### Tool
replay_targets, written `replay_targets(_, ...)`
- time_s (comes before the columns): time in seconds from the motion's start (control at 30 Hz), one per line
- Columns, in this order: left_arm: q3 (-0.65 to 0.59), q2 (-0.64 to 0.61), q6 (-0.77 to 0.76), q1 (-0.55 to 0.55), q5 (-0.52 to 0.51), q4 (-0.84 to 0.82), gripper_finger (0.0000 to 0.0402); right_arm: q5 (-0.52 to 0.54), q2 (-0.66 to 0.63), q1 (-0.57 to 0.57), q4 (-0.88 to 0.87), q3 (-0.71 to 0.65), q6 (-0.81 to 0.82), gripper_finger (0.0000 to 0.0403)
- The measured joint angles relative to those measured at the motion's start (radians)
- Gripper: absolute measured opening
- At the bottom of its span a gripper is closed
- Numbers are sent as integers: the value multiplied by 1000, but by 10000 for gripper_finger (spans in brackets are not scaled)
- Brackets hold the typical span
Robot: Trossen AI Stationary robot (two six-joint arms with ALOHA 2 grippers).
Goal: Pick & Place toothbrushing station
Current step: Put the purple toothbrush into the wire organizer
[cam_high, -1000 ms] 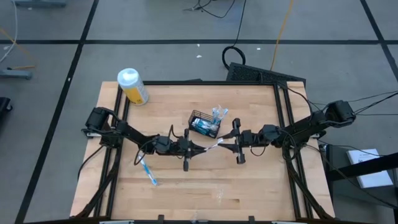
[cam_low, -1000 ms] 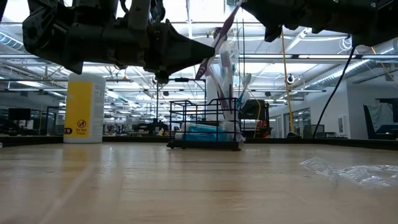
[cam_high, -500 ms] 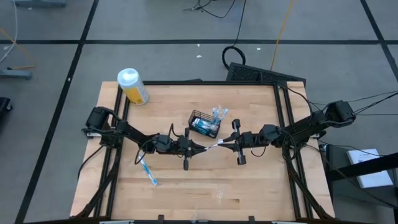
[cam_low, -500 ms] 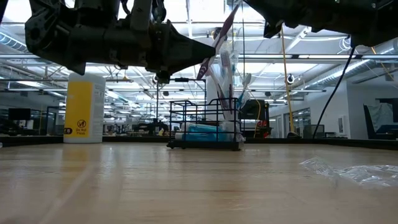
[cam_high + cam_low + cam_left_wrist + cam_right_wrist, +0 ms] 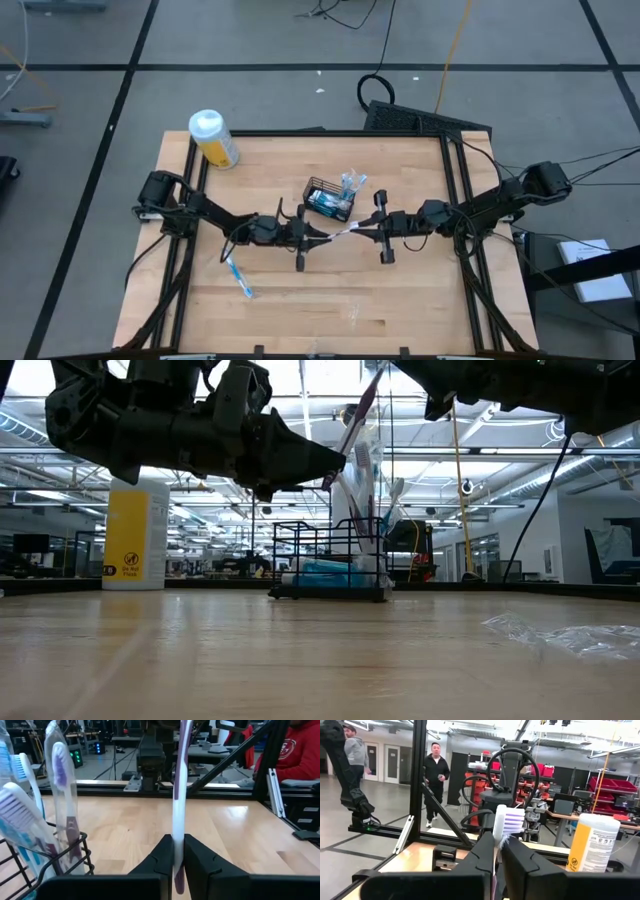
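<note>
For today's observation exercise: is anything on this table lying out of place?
Yes. One toothbrush lies loose on the table near the left arm, apart from the basket; a clear wrapper lies near the front edge.

Bright, even light falls on me from the overhead ceiling strips (image 5: 300,452), which glare white behind my arms in the low view and turn them into near-black silhouettes. Shadows on the table (image 5: 400,290) are faint and soft. Off to the left of my left jaws the bagged toothbrushes (image 5: 30,810) loom close and fairly clear, with glare on their wrapping. Beyond my right jaws the yellow bottle (image 5: 592,845) and the room look slightly soft, and ceiling lights brighten the top of the background.
</note>
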Motion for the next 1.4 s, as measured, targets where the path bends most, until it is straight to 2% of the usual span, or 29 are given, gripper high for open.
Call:
replay_targets(0.13,0,0,1,1,2,-6,28,0,0,0,5,0,-3,10)
replay_targets(0.33,0,0,0,-1,12,-35,73,0,0,0,2,0,-2,10)
replay_targets(0.43,0,1,11,-1,39,-46,82,-1,0,0,4,0,-2,10)
replay_targets(0.57,0,1,34,0,78,-46,84,-3,-1,0,5,0,-2,10)
replay_targets(1.13,-2,-15,17,-3,85,-121,85,1,-1,2,5,0,-2,10)
replay_targets(1.4,-65,-72,21,-3,83,-118,85,7,-2,2,8,2,-2,10)
